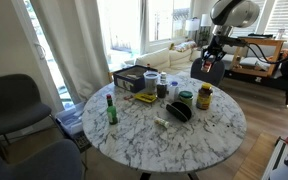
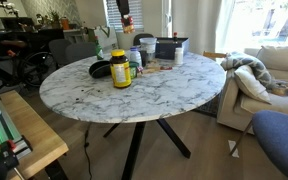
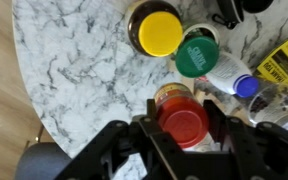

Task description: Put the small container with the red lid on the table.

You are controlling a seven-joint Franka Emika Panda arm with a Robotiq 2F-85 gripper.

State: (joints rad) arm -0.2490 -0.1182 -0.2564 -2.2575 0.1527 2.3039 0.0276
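Note:
In the wrist view my gripper (image 3: 183, 128) is shut on the small container with the red lid (image 3: 184, 120), one finger on each side of it. It hangs above the round marble table (image 3: 74, 70), just clear of the jars. In both exterior views the gripper (image 1: 211, 60) (image 2: 127, 20) is raised above the table (image 1: 164, 140) (image 2: 174, 90), near the jars. The container itself is small but visible there.
Below the gripper stand a yellow-lidded jar (image 3: 161, 32) (image 1: 204, 96) (image 2: 121, 68), a green-lidded jar (image 3: 196, 56) and a blue-capped bottle (image 3: 246, 86). A tall green bottle (image 1: 111, 110), a dark box (image 1: 132, 77) and a black item (image 1: 179, 111) are also on the table.

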